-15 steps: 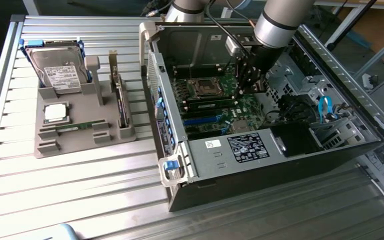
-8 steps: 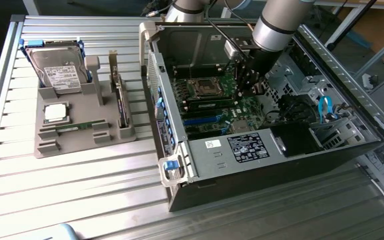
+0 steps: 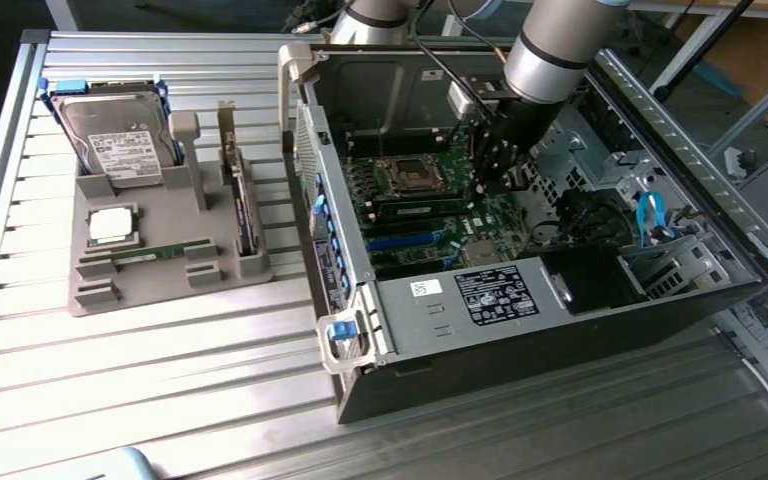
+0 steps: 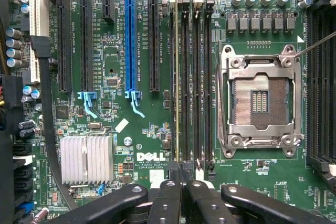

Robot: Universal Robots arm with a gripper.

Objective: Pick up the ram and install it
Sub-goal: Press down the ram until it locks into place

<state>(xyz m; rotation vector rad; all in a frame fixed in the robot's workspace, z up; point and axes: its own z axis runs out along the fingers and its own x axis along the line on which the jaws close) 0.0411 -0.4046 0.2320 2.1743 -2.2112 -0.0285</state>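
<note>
Jaws (image 4: 184, 183): closed together, nothing visible between the tips. In the wrist view they sit over the near end of the bank of four memory slots (image 4: 191, 82), above the motherboard (image 4: 115, 129).

Wrist view, around the slots:
- Empty processor socket (image 4: 261, 100) in its metal frame, just beside the slots.
- Blue expansion slot (image 4: 130, 40) among black ones on the far side of the slots from the socket.
- Finned heat sink (image 4: 86, 158) near the board's edge.
- One memory slot carries a pale line along its length; it is the top edge of the ram.

Exterior view:
- The arm (image 3: 551, 45) reaches down into the open computer case (image 3: 491, 300), with the jaws (image 3: 491, 178) low over the board beside the socket.
- Ram (image 3: 157, 255): right at the jaws, in a memory slot inside the case. A spare lies as a green stick in a groove at the front of the grey tray (image 3: 104, 300).
- The tray stands on the slatted metal tabletop (image 3: 157, 380) to the exterior view's left of the case.
- The same tray holds a hard drive (image 3: 117, 140) at its back, a square silver processor (image 3: 111, 225), and an upright card (image 3: 237, 195) along the edge nearest the case.
</note>
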